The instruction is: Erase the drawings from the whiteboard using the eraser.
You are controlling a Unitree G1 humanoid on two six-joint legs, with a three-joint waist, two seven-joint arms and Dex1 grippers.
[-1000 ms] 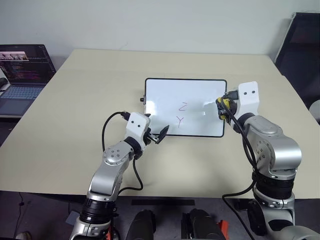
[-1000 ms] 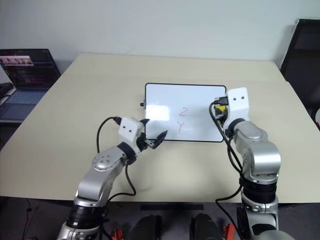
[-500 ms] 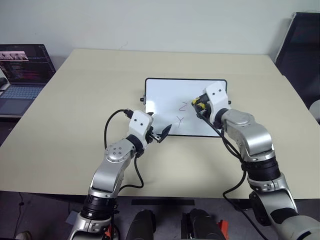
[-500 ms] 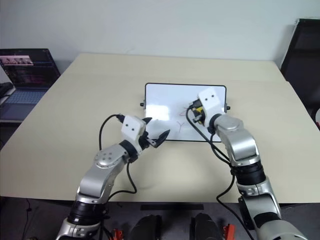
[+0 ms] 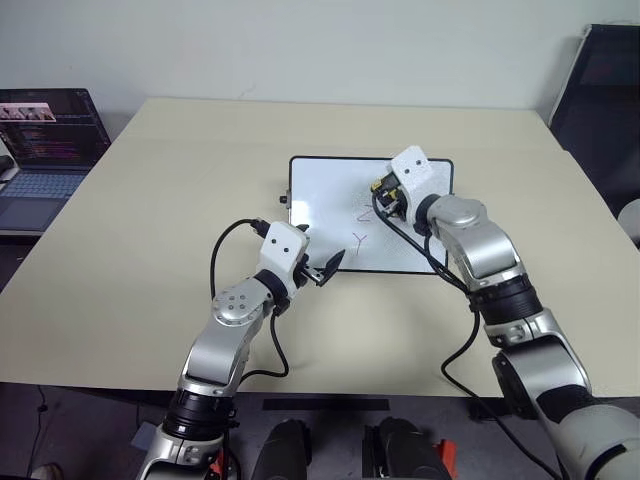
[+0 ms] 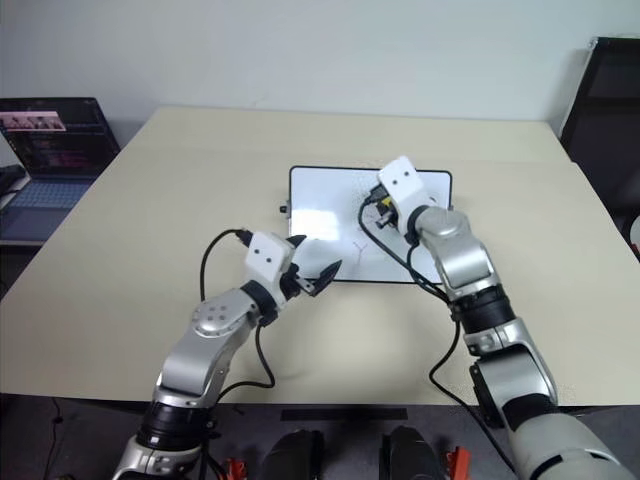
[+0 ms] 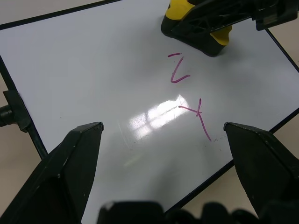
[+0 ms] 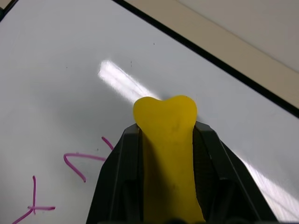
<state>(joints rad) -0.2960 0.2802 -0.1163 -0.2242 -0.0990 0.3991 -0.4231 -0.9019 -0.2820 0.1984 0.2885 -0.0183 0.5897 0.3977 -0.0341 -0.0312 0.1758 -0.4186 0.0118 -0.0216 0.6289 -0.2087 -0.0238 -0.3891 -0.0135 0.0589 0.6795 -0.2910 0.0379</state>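
The whiteboard [image 5: 330, 195] lies flat in the middle of the table, with two red drawings on it, a Z [image 7: 179, 73] and a Y [image 7: 198, 116]. My right gripper [image 5: 383, 197] is over the board's middle, shut on the yellow and black eraser [image 8: 166, 140]. The eraser's end [image 7: 180, 10] is down at the board surface just beyond the Z. My left gripper [image 5: 325, 268] hovers open at the board's near edge, nothing between its fingers [image 7: 84, 154], pointing across the board toward the letters.
The board sits on a beige table [image 5: 150, 220]. An open laptop [image 5: 45, 150] stands beyond the table's far left corner. A black screen [image 5: 605, 90] is at the far right. Cables hang from both wrists.
My right gripper has carried the eraser from the board's right edge leftward and farther out over the board, up to the Z. The left gripper has stayed where it was.
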